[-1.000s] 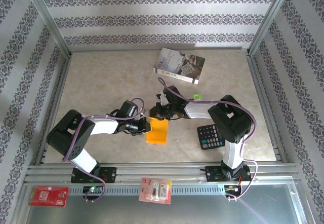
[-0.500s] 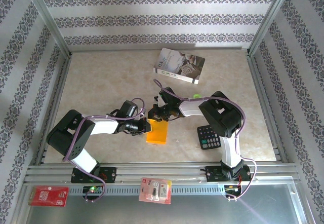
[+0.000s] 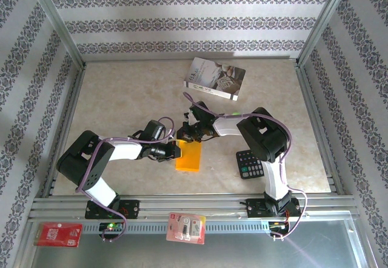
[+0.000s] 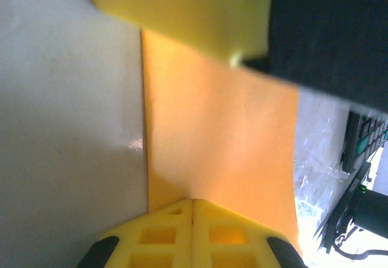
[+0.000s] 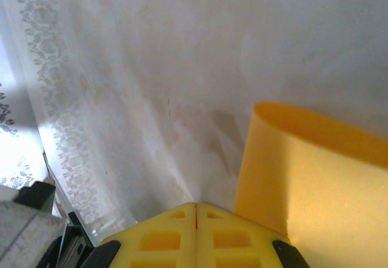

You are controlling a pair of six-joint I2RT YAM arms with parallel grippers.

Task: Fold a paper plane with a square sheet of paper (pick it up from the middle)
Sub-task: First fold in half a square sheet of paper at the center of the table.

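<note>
Top view, left to right: 2 arms, 2 grippers, 1 sheet, 1 book, 1 calculator and 2 packets.

1 red packet (image 3: 57, 234) lies on the metal rail in front of the bench's (image 3: 121, 98) near-left corner.

The left arm (image 3: 91, 159) reaches from the near edge toward the bench's middle. The left gripper (image 3: 177, 151) has its jaws pressed together, with the tips at the left edge of the square sheet of paper (image 3: 189, 159). In the left wrist view the sheet (image 4: 224, 140) runs out from under the closed left gripper (image 4: 193, 204); whether any paper is pinched cannot be told.

The 1 sheet lies near the middle of the bench, closer to the near edge. It is doubled into a narrow rectangle. Its long axis runs from far edge to near edge, tilted slightly, and it shows no pointed end. In the right wrist view its far end (image 5: 315, 177) curls up off the bench.

The right gripper (image 3: 185, 137), jaws also together, rests at the sheet's far-left corner. In the right wrist view its tips (image 5: 196, 207) sit just beside the paper.

1 pink packet (image 3: 187, 227) lies mid-rail.

1 grey-white book (image 3: 215, 79) lies near the far edge, well apart from the sheet.

1 black calculator (image 3: 251, 163) sits near the near edge beside the right arm (image 3: 270, 144).
</note>
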